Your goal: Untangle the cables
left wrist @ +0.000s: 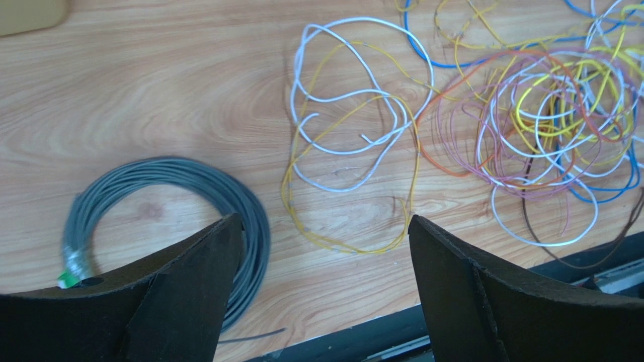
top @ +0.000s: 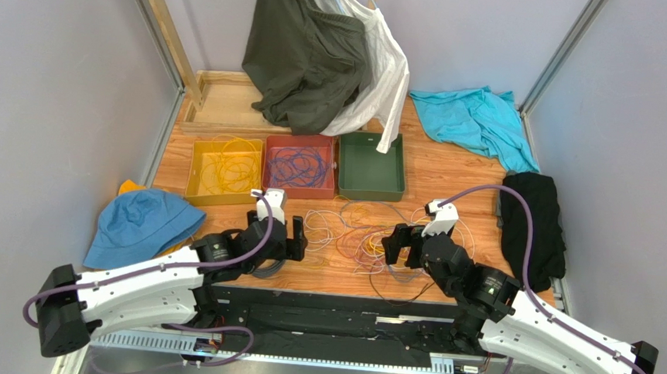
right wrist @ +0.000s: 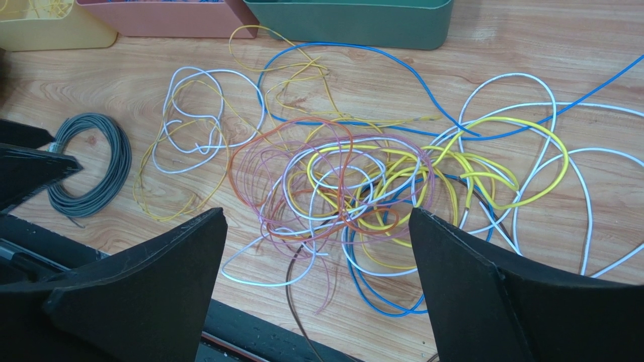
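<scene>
Between the two arms, on the wooden bench (top: pixel 453 173), the cables (top: pixel 364 235) are lying in a loose tangle of yellow, white, blue, pink and orange-red strands, with a white-and-yellow loop (left wrist: pixel 355 136) trailing off to its left. Both sets of jaws are being held wide, and nothing is being gripped. The left jaws are being held at the tangle's left side, just by a grey coil (left wrist: pixel 162 226) lying apart from it. The right jaws are being held over its right part. Farther back, a yellow tray (top: pixel 192 173), a red tray (top: pixel 301 139) and a green tray (top: pixel 369 167) are sitting in a row, with coiled wire (top: pixel 299 167) inside the first two
</scene>
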